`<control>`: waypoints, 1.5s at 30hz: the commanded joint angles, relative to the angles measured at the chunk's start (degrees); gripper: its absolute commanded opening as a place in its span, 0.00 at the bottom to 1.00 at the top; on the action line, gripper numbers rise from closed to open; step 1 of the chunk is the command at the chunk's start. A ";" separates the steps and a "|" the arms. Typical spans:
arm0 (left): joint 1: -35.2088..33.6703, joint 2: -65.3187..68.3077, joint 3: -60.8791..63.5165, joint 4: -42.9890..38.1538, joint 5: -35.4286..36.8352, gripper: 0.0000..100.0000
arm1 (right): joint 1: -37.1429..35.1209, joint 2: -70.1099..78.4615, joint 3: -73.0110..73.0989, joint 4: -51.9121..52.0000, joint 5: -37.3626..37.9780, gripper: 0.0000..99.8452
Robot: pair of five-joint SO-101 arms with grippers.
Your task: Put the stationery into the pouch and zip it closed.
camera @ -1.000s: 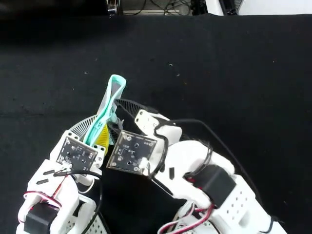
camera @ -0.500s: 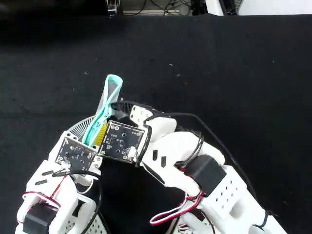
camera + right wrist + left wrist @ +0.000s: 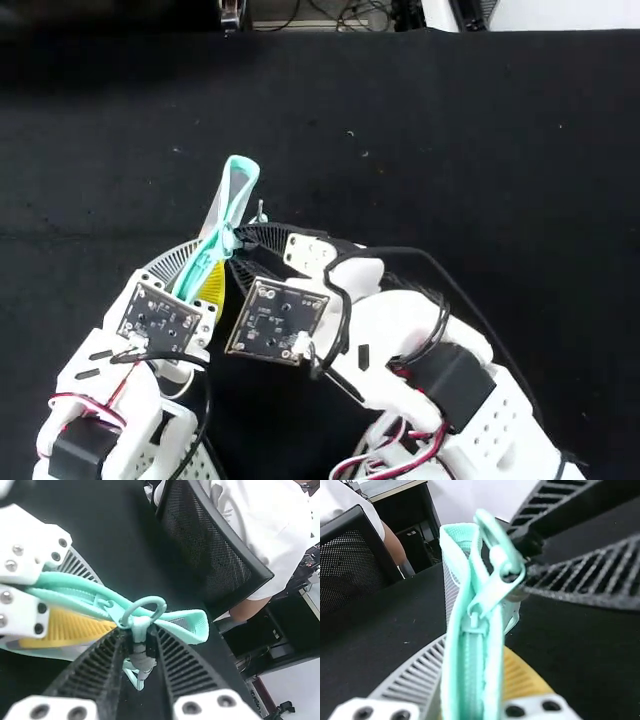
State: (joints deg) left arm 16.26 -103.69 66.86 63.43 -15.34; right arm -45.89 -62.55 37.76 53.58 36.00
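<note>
A teal zip pouch (image 3: 232, 195) stands on edge on the black table, its far end pointing away from the arms. My left gripper (image 3: 205, 268) is shut on the pouch's near part, with a grey finger (image 3: 415, 680) on one side and a yellow finger (image 3: 522, 680) on the other. The zip (image 3: 472, 645) runs along the top edge between them. My right gripper (image 3: 140, 637) is shut on the zipper pull (image 3: 142, 612), whose ring sticks out beyond the black ribbed fingers (image 3: 95, 665). The same black gripper (image 3: 527, 572) pinches the pull just past the left fingers.
Black cloth covers the table (image 3: 450, 150) with open room to the left, right and far side of the pouch. Cables and equipment (image 3: 330, 15) sit beyond the far edge. A mesh chair (image 3: 215, 550) stands behind the table.
The right gripper pushed forward along the zip with the pull, then drew back a little. The pouch's far end swung left and returned right. The left arm stayed put.
</note>
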 commanded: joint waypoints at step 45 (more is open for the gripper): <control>-0.13 -0.09 0.13 0.35 0.00 0.03 | 0.09 -1.36 1.27 -1.67 -7.56 0.12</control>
State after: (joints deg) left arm 16.00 -103.69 66.86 63.52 -15.34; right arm -44.92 -60.09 41.54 49.36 28.88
